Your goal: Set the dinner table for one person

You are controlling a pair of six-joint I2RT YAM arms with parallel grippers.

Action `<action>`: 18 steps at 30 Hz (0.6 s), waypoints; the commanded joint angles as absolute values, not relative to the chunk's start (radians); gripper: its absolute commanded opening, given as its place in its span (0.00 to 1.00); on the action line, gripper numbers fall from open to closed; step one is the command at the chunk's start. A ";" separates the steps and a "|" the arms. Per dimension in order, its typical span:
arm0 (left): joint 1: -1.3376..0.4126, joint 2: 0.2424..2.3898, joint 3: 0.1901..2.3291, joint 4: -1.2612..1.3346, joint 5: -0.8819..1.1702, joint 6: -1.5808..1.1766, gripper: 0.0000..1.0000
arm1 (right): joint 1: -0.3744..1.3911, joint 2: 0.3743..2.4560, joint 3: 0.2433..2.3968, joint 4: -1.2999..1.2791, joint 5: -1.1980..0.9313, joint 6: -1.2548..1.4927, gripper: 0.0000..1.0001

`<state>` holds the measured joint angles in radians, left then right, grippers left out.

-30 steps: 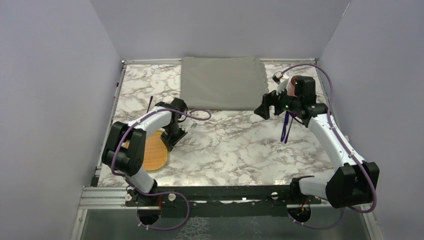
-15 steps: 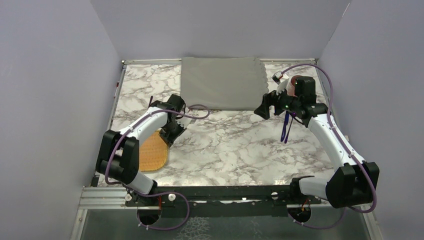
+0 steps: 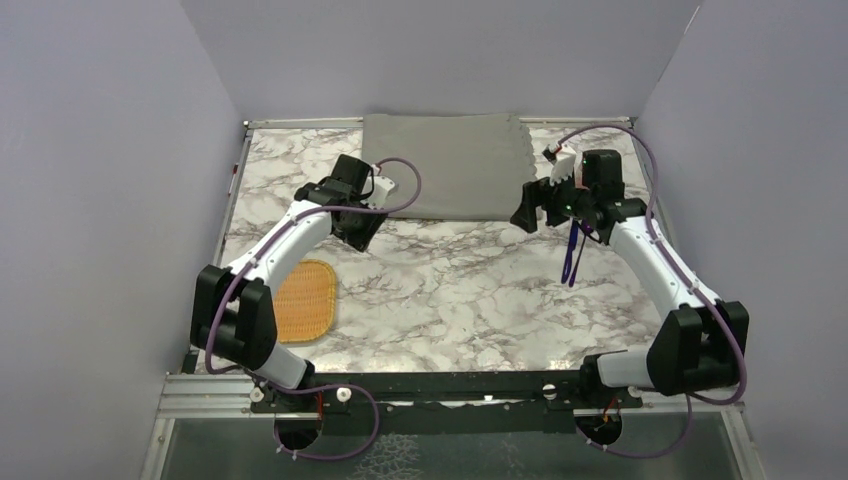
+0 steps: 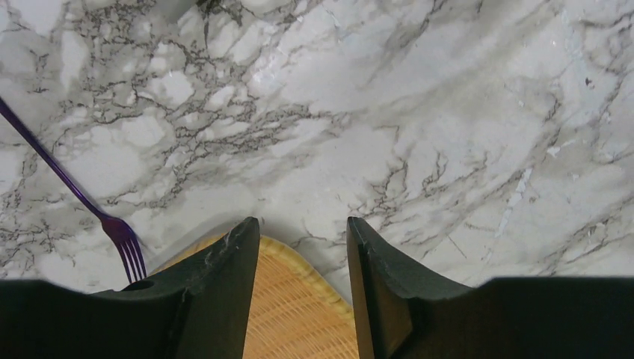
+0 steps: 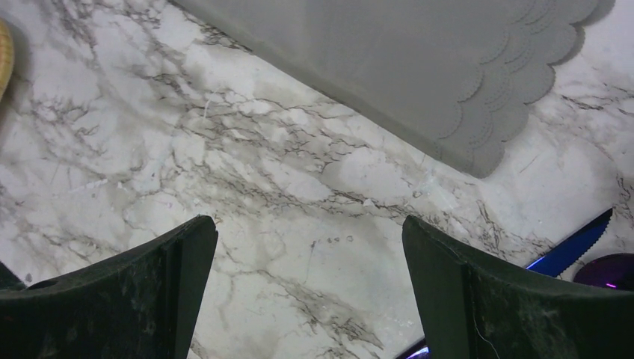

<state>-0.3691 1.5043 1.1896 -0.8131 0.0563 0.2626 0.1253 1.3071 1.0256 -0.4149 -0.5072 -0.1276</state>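
The dinner table (image 3: 470, 290) is a white-and-grey marble top. A woven orange plate (image 3: 305, 300) lies flat on it at the near left; its rim (image 4: 299, 292) shows below my left fingers. My left gripper (image 3: 362, 230) (image 4: 303, 228) hovers beyond the plate with jaws apart and nothing between them. A purple fork (image 4: 123, 239) lies to its left. My right gripper (image 3: 522, 215) (image 5: 308, 222) stands wide open over bare marble, just off the near right corner of the grey placemat (image 3: 445, 165) (image 5: 419, 67). A blue knife (image 5: 572, 250) and a purple spoon (image 5: 613, 269) lie by its right finger.
Purple cutlery (image 3: 570, 255) lies on the marble under the right arm. The scalloped placemat sits at the back centre against the far edge. Lilac walls close in the table on three sides.
My left gripper opened and let go of the woven plate, which now lies flat. The left arm rose and swung toward the placemat. The right wrist shifted slightly toward the back.
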 commanded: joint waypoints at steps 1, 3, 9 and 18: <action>-0.373 1.554 1.219 -0.655 0.021 0.212 0.50 | 0.126 1.390 1.094 -0.439 -0.402 -0.109 1.00; -0.373 1.577 1.222 -0.620 0.029 0.205 0.50 | 0.126 1.425 1.114 -0.447 -0.394 -0.107 1.00; -0.371 1.607 1.192 -0.477 0.015 0.166 0.52 | 0.126 1.517 1.152 -0.438 -0.220 -0.023 1.00; -0.370 1.697 1.189 -0.344 -0.083 0.134 0.52 | 0.126 1.634 1.173 -0.425 -0.158 -0.003 1.00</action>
